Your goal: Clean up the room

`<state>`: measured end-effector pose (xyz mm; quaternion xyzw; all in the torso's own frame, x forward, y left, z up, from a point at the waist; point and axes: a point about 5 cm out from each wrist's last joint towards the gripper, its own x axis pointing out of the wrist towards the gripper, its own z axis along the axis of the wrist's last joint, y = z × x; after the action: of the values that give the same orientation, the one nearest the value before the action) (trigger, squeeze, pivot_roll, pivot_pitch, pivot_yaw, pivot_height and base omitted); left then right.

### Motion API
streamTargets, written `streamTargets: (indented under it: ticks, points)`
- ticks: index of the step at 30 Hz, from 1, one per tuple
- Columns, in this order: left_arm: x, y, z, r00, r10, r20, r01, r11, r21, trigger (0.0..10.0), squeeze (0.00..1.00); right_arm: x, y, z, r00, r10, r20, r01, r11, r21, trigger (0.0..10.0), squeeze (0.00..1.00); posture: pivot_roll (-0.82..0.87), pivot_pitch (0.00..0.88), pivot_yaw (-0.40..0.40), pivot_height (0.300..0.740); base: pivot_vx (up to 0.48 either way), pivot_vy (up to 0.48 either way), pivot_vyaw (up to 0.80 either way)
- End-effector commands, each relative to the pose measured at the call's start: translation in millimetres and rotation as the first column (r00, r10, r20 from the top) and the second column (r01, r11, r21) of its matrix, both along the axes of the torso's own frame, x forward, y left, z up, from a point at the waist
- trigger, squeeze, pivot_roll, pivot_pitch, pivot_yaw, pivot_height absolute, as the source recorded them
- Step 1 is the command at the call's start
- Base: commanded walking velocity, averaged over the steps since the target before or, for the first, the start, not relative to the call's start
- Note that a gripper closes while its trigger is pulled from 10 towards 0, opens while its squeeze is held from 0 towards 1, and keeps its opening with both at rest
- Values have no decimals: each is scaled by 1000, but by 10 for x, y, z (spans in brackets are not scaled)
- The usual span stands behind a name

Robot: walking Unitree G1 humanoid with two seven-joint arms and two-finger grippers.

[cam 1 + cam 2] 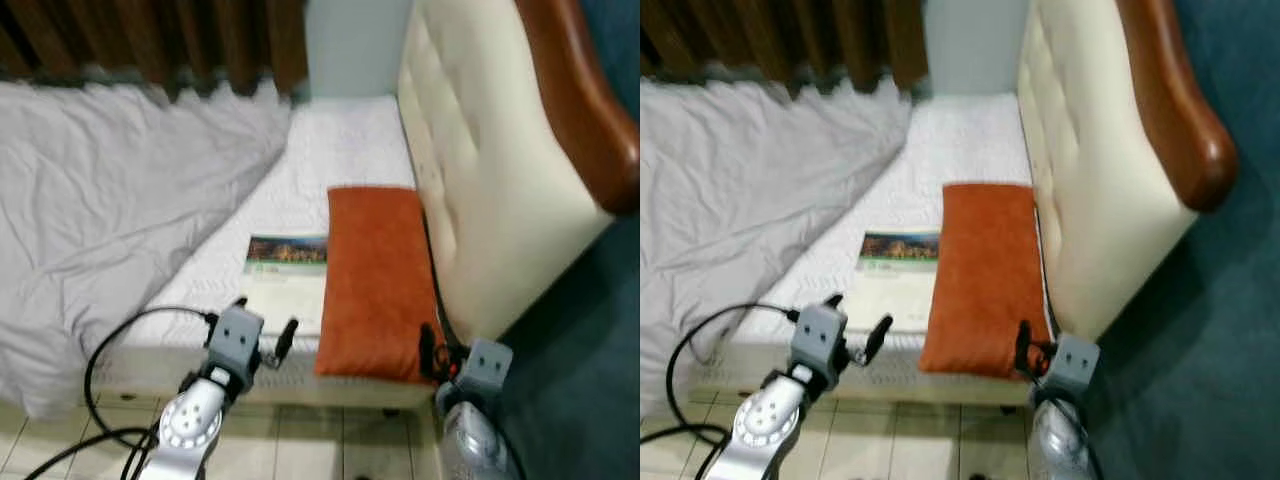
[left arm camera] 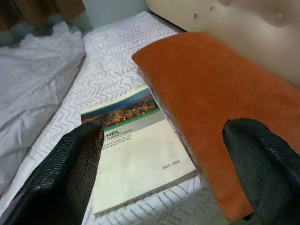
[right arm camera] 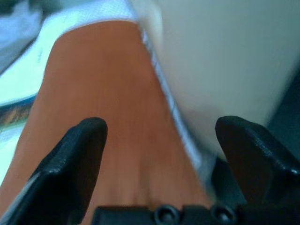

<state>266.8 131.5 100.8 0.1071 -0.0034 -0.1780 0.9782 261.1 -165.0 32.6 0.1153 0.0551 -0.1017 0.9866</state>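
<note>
Head views: both silver arms reach toward the bed's near edge. The left end effector, fingers spread, sits before the book; the right end effector is at the orange pillow's corner, beside the headboard, partly hidden.

Left wrist: fingers spread, book lying against the pillow.

Right wrist: blurred, fingers spread over the pillow.

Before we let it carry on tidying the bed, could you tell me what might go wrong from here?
1. The book lies against the orange pillow; the open left tool, facing both, might catch the pillow instead.
2. The pillow's near end overhangs the mattress edge; a nudge from the open right tool beside it could tip it onto the floor.
3. The left arm's cable loops near the bed edge and could snag.
</note>
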Motion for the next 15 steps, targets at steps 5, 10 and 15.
streamTargets:
  ticks: [5,10,15]
  points:
    - [60,1,0,1000,-3,8,3,1000,-9,10000,0,-154,39,54,995,79,-65,-71,991,111,10000,0,-12,159,-20,740,0,0,0]
    - [73,-36,-20,999,-23,23,23,1000,-2,10000,0,-269,58,-158,937,216,-276,-150,959,242,10000,0,-15,163,-23,740,0,0,0]
    - [23,-116,-185,998,-62,-20,62,998,20,10000,0,-123,246,-421,816,416,-401,-265,886,379,10000,0,7,202,-31,740,0,0,0]
